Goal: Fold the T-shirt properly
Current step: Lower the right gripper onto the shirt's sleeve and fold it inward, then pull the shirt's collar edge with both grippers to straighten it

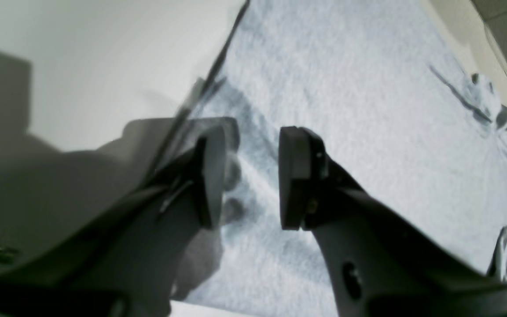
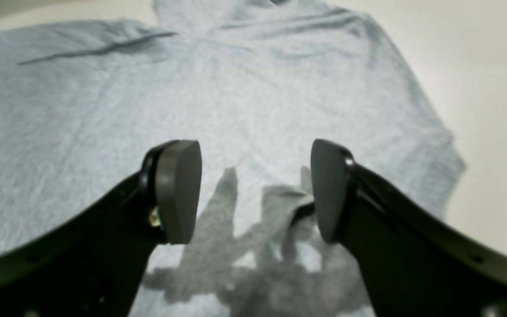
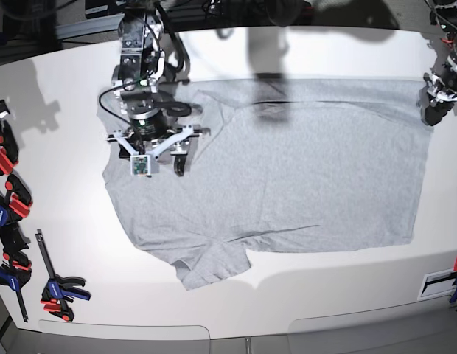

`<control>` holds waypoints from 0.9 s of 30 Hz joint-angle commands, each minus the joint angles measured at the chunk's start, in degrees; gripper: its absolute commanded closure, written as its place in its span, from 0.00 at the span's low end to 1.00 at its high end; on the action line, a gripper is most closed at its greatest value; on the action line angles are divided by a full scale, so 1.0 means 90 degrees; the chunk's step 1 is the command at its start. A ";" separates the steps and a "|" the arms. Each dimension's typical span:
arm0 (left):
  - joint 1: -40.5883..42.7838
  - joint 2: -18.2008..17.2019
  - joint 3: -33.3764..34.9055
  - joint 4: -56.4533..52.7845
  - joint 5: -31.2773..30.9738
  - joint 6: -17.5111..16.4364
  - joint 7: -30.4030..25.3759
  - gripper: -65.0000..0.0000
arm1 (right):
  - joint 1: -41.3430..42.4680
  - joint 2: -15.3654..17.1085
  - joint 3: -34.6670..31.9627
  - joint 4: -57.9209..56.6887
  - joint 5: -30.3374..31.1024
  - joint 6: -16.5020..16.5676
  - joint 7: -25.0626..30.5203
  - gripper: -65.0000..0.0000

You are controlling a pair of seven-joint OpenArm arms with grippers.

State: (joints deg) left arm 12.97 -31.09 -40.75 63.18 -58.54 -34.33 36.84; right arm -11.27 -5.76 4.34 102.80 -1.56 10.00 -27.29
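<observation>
A: T-shirt first, base view: where is it, and is any fold made?

B: It lies spread flat across the middle of the desk, plain side up, hem toward the right edge, collar end toward the left edge. One sleeve sticks out toward the near edge. I'd judge it laid out and smoothed, with the far side and its sleeve already folded in over the body, so the rest of the folding is left

A: And the hands in that view?

B: The right hand hovers over the shoulder area near the far-left corner. The left hand is at the far-right corner by the hem

A: Left wrist view?

B: The left hand has its jaws apart with nothing between them. Grey cloth lies below, its straight edge running along the bare desk. One small crease shows farther off

A: Right wrist view?

B: The right hand stands wide apart, empty, above the cloth. A little raised pinch of fabric sits just beside its right finger, seemingly not gripped. The sleeve and body beyond look flat, with one long wrinkle
</observation>
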 commanded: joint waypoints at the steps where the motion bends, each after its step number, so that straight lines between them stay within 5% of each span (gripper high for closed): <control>1: 0.0017 -0.0185 -0.0211 0.0177 -0.0141 -0.0216 -0.0092 0.71 | 0.0027 -0.0012 0.0117 0.0294 0.0000 -0.0090 0.0075 0.45; 4: 0.0240 -0.0189 -0.0646 0.0442 -0.0143 -0.0384 0.0049 0.71 | -0.0255 -0.0010 0.0617 0.0782 0.0204 -0.0114 -0.0180 0.45; 8: 0.0714 -0.0257 -0.0971 0.0712 -0.0168 -0.0381 0.0078 0.71 | -0.0918 -0.0010 0.1627 0.1260 0.1299 -0.0049 -0.0367 0.45; 18: 0.1734 -0.0306 -0.1059 0.0862 -0.0410 -0.0381 0.0449 0.63 | -0.2584 -0.0070 0.4469 0.1180 0.5452 0.0950 -0.1054 0.45; 27: 0.1824 -0.0306 -0.1059 0.0862 -0.0571 -0.0384 0.0583 0.63 | -0.1836 -0.0029 0.4350 -0.0593 0.6076 0.1258 -0.1258 0.45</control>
State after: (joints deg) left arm 29.08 -32.40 -49.63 70.04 -62.72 -37.36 42.98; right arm -27.44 -6.52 43.13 96.36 52.31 20.62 -39.97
